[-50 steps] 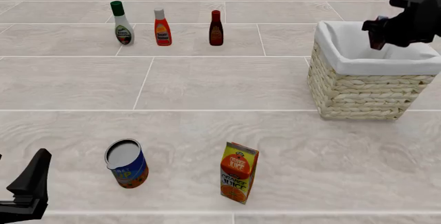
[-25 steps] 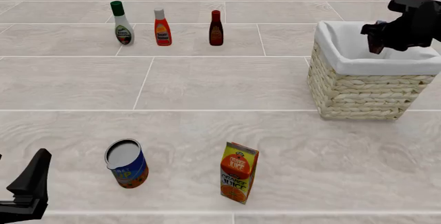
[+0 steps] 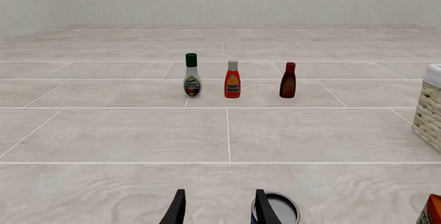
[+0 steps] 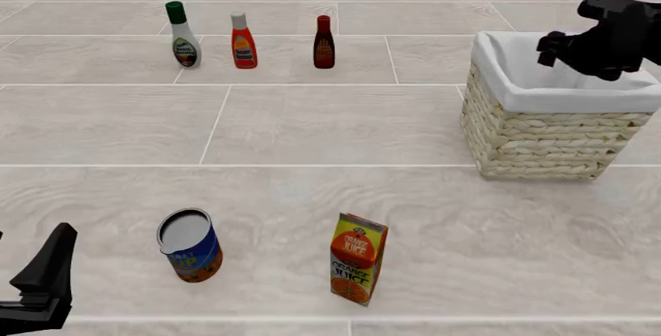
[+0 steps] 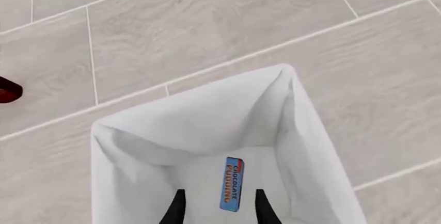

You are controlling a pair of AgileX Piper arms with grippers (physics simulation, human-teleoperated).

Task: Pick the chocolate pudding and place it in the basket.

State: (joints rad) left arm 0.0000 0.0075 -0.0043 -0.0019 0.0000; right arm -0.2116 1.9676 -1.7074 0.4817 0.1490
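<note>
The chocolate pudding (image 5: 233, 184) lies on the white lining at the bottom of the basket (image 5: 206, 110), its label side up; it shows only in the right wrist view. In the front view the wicker basket (image 4: 537, 138) stands at the right and its inside is hidden. My right gripper (image 4: 553, 49) hangs over the basket's opening, open and empty, with its fingers (image 5: 177, 206) apart above the pudding and clear of it. My left gripper (image 4: 42, 282) is open and empty at the near left corner.
An orange juice carton (image 4: 357, 258) and a blue can (image 4: 189, 245) stand near the front. Three bottles stand in a row at the back: green-capped (image 4: 183, 36), orange (image 4: 243, 42), dark brown with red cap (image 4: 324, 42). The can (image 3: 279, 211) is just ahead of my left fingers.
My right gripper has come down a little over the basket and tilted. The left arm and the other objects have not moved.
</note>
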